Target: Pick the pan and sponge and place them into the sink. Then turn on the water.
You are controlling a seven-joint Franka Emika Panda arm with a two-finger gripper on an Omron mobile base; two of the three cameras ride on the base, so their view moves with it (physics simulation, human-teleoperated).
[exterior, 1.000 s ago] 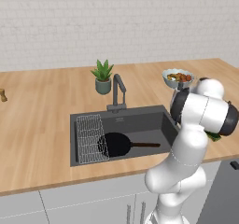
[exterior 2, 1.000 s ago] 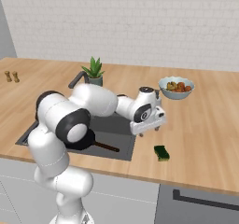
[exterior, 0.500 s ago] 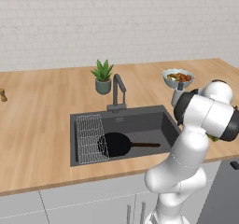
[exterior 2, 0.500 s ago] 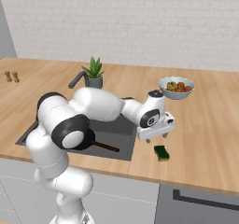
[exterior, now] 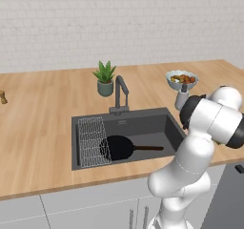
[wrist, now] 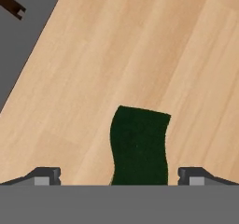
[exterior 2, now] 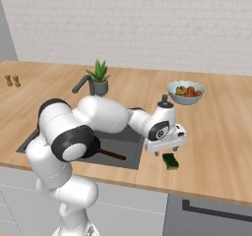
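The hand [exterior 2: 166, 150] hangs low over the wooden counter [exterior 2: 221, 132] to the right of the sink [exterior: 157, 125], fingers spread wide and gripping nothing. Directly beneath it lies the sponge [exterior 2: 171, 161], flat on the counter near the front edge, just beside the sink's right rim. In the hand view the sponge [wrist: 140, 146] shows its dark green top, sitting between the two fingertips [wrist: 44, 175] with bare wood on either side, so neither tip touches it. The pan [exterior: 119, 147] rests on the floor of the sink, its long thin handle pointing right toward the arm and its round body up against the wire rack [exterior: 93, 141] at the left end of the basin. The dark tap [exterior: 120, 93] stands at the back rim, with a small potted plant [exterior: 105, 78] just behind it and to its left. A bowl of colourful food [exterior 2: 185, 92] sits further back on the counter, well apart from the sponge.
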